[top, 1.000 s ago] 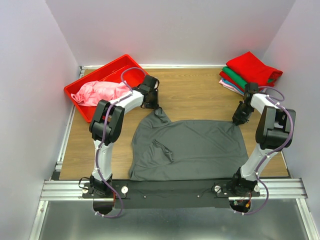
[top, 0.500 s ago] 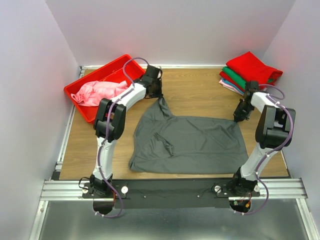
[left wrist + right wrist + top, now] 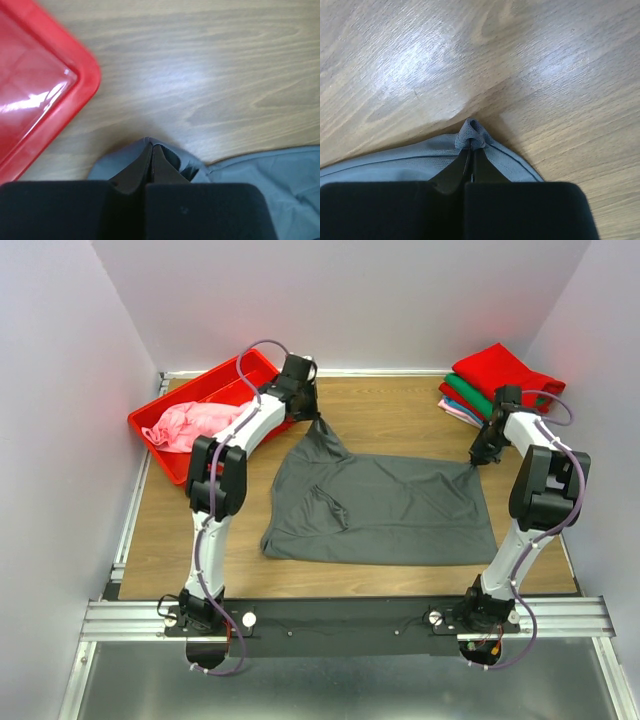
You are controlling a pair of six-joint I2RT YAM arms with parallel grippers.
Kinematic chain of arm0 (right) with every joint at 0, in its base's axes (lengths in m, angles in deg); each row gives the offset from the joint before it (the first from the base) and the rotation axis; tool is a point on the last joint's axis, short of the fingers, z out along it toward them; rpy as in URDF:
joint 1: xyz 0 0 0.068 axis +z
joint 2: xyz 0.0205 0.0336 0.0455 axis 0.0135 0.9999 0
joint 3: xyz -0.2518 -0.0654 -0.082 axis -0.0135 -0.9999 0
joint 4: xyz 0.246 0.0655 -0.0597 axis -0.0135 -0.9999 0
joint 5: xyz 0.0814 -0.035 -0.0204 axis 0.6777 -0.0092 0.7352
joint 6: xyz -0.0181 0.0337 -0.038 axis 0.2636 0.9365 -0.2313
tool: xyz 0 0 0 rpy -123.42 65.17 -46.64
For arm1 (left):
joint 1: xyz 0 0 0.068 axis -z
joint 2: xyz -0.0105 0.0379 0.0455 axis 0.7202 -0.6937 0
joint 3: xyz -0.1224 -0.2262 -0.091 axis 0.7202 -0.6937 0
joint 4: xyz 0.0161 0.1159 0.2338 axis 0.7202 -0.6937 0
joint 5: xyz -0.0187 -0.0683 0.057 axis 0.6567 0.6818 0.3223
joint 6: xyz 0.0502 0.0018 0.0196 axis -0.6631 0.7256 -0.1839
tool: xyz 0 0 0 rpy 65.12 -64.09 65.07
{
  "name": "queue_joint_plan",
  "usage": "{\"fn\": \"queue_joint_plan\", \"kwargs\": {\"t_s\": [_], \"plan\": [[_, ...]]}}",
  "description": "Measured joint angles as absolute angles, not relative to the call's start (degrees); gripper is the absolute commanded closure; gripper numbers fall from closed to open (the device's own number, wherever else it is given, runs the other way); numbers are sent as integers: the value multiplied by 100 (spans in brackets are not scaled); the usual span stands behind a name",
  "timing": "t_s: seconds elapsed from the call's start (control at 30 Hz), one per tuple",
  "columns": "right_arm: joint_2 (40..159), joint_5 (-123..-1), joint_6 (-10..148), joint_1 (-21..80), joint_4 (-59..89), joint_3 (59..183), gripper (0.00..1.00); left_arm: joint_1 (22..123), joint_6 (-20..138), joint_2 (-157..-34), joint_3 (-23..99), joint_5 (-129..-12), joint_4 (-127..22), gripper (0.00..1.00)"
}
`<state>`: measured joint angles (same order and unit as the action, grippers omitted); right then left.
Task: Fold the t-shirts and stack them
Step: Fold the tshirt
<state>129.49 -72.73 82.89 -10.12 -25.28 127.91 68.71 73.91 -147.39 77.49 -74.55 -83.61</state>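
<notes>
The dark grey t-shirt lies spread on the wooden table. My left gripper is shut on its far left corner, seen bunched at the fingertips in the left wrist view. My right gripper is shut on its far right corner, a small knot of grey cloth at the tips in the right wrist view. A pink t-shirt lies in the red bin. Folded red, green and pale pink t-shirts are stacked at the far right.
The red bin's corner is close to the left of my left gripper. The back wall and side walls enclose the table. The metal rail runs along the near edge.
Both grippers have moved away from me toward the back, dragging the grey t-shirt with them. Its near edge has left the table's front edge and the cloth lies flatter.
</notes>
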Motion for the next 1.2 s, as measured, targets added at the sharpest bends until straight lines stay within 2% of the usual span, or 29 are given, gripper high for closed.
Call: {"fn": "queue_joint_plan", "kwargs": {"t_s": [0.4,0.6,1.2], "plan": [[12412,-7618,8103,-1012,-2498,12229,98,6860,7528,-12547,5141,-7475,-8308,100],[12307,-7710,8096,-1012,-2485,12044,98,6928,7716,-11706,4512,-7459,-8243,100],[11124,-7963,8081,-1012,-2408,11064,98,7625,8245,-10355,3024,-7424,-8216,100]]}}
